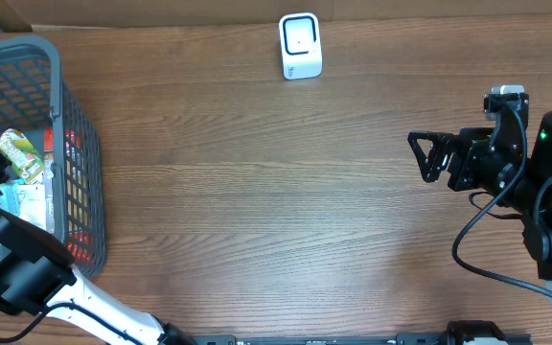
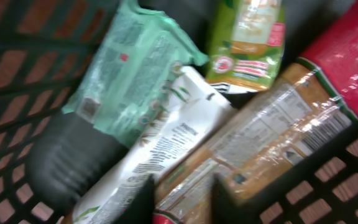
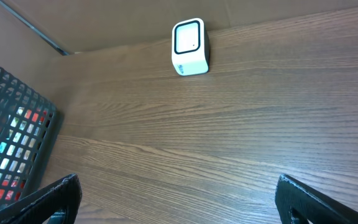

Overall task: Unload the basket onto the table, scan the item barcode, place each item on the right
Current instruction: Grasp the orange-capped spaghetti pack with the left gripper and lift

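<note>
left claw (image 2: 184, 190) narrow gap; right claw (image 3: 178, 190) wide; tan packet (image 2: 272, 134) clear-wrapped, printed label

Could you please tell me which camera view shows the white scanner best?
The right wrist view: the white scanner appears largest there, unobstructed, with its dark-framed window clearly visible. The overhead view shows it smaller and from above. The left wrist view does not show it at all.

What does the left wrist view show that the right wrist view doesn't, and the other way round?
Only the left wrist: the goods inside, close up, a green packet, a white packet and a red packet. Only the right wrist: the white scanner standing on the wooden table. Both: the dark mesh basket.
</note>
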`<action>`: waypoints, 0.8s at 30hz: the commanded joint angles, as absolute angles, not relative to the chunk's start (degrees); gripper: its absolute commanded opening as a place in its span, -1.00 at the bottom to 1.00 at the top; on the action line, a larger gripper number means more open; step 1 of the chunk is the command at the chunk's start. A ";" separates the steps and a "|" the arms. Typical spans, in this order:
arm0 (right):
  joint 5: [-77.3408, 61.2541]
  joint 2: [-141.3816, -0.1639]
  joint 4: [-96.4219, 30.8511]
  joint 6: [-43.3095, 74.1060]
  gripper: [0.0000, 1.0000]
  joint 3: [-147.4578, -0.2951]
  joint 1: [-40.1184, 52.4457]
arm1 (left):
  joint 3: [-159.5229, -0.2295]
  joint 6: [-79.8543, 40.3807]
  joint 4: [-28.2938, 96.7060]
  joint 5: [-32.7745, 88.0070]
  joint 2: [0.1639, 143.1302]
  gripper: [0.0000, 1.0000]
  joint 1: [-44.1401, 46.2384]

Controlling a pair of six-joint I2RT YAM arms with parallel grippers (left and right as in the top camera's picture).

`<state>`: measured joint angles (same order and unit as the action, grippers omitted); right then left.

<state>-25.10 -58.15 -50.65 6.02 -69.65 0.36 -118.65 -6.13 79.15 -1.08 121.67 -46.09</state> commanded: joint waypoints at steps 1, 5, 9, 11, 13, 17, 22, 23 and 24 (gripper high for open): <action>-25.12 -58.00 -50.52 6.17 1.00 -71.53 0.05 | -116.38 -1.19 78.17 5.69 121.49 0.16 -44.53; -25.12 -58.00 -50.52 6.17 1.00 -71.53 0.03 | -112.38 5.19 75.66 6.22 121.49 0.55 -42.59; -25.12 -58.00 -50.52 6.17 1.00 -71.53 0.05 | -107.31 9.74 72.40 6.22 121.49 0.74 -40.91; -25.12 -58.00 -50.52 6.17 1.00 -71.53 0.05 | -104.44 12.25 70.67 5.98 121.49 0.74 -40.16; -25.12 -58.00 -50.52 6.17 1.00 -71.53 0.05 | -102.15 14.20 69.36 5.80 121.49 0.74 -39.68; -25.12 -58.00 -50.52 6.17 1.00 -71.53 0.05 | -98.41 15.03 66.35 3.81 121.51 0.74 -39.33; -25.12 -58.00 -50.52 6.17 1.00 -71.53 0.05 | -94.80 14.52 63.13 -0.93 121.51 0.73 -39.35; -25.12 -58.00 -50.52 6.17 1.00 -71.53 0.05 | -94.37 14.57 62.65 -1.15 121.51 0.77 -39.38; -25.12 -58.00 -50.52 6.17 1.00 -71.53 0.05 | -93.69 14.55 61.78 -1.08 121.51 0.77 -39.35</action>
<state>-25.08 -58.15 -50.68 6.00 -69.65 0.36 -95.88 13.23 63.05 1.80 121.69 -39.35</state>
